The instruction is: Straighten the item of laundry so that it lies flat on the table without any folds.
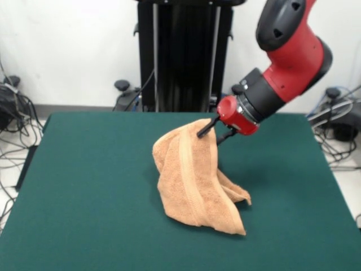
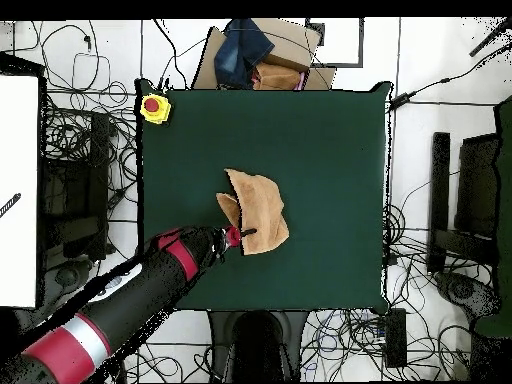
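The towel (image 1: 197,180) sits near the middle of the desk (image 1: 84,186), bunched and draped in folds, its top corner lifted off the cloth; bare green cover lies open all round it, widest toward 9 o'clock in the front view, and every desk edge is well apart from it; a yellow box with a red button (image 2: 154,107) stands at one corner in the overhead view; the gripper (image 1: 215,132) pinches the towel's raised top at about 1 o'clock, fingers pressed together on the cloth.
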Controlling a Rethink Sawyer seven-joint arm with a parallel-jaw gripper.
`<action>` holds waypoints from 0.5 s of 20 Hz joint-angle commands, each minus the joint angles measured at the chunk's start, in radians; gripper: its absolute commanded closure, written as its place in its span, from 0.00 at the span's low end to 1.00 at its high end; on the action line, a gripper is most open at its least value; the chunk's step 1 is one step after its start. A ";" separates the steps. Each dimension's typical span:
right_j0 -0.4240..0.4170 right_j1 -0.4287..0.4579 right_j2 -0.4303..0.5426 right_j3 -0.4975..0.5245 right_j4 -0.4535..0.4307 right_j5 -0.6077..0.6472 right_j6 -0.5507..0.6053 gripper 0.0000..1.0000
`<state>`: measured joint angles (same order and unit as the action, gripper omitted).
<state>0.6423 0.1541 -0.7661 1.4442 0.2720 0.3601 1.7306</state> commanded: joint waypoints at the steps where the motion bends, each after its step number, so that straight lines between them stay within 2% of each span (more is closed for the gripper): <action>1: -0.016 0.066 0.065 -0.129 0.087 0.032 0.283 0.00; 10: 0.006 0.101 0.022 -0.144 0.120 0.055 0.308 0.00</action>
<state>0.6426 0.2107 -0.7701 1.4044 0.3115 0.3601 1.7306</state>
